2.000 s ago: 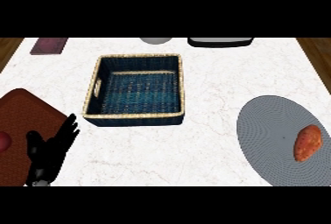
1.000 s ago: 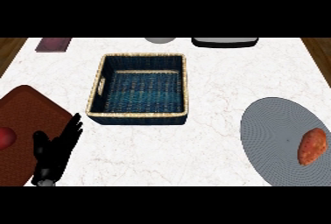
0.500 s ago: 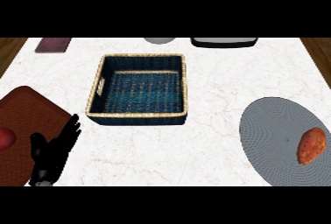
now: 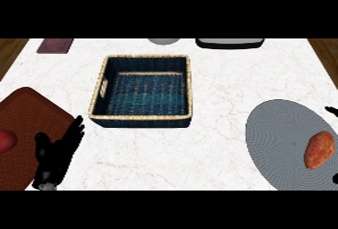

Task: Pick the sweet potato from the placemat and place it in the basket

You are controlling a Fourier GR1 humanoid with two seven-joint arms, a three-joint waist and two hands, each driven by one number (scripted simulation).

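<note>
The orange-brown sweet potato (image 4: 318, 149) lies on the round grey placemat (image 4: 280, 134) at the right of the counter. The blue woven basket (image 4: 142, 91) with a tan rim stands in the middle, with nothing in it. My left hand (image 4: 56, 154) rests open at the lower left, fingers pointing up, on the edge of a brown mat. Only small black slivers of my right hand (image 4: 330, 109) show at the right edge, at the placemat's right side, one above and one below the sweet potato.
A brown mat (image 4: 26, 116) lies at the left with a red round object (image 4: 5, 141) on it at the view's edge. Along the back stand a dark red block (image 4: 55, 45), a grey round item (image 4: 163, 40) and a black-rimmed tray (image 4: 229, 43).
Black slivers of my right hand have appeared at the right edge beside the placemat. My left hand, the basket and the sweet potato have stayed where they were.
</note>
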